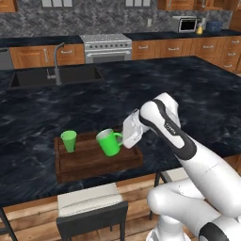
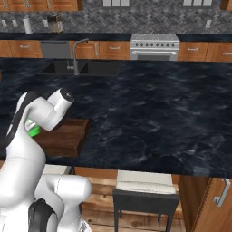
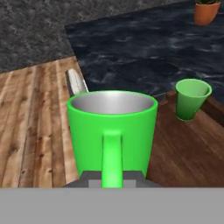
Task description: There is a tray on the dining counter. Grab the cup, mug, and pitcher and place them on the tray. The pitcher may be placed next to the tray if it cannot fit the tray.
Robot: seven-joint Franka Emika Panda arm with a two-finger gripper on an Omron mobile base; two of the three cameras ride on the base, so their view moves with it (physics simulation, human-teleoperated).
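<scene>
Spanning most of the room, counter (image 1: 197,94): black stone top with white veining, broad bare surface to the right of and behind the tray; near edge runs just in front of the tray, with wood floor below.

Sink (image 1: 52,77): set into the far left of the counter, faucet (image 1: 57,63) upright at its near rim, well apart from the tray.

Arm (image 1: 188,150): white, rising from the lower right of the left base view and bending left over the counter's near edge.

Stools: one (image 1: 92,207) below the counter edge in front of the tray, another (image 2: 145,192) further right.

Tray (image 1: 84,160): dark brown wood, low rims, lying close to the counter's near edge. Open board shows between cup and mug and in the right-hand part.

Gripper (image 1: 126,136): at the tray's right end, pointing left, jaws nearly closed and pinching the mug's handle.

Mug (image 1: 109,142): bright green, pale inside, tilted with its mouth up and left, held over the tray's right-hand part. Whether its base touches the board cannot be told. In the hand view the handle (image 3: 112,157) faces the camera, running down between the fingertips.

Cup (image 1: 69,140): bright green, handleless, upright on the tray's left part, near the back rim, apart from the mug.

Pot (image 3: 206,11): orange, far off on the counter in the hand view.
</scene>
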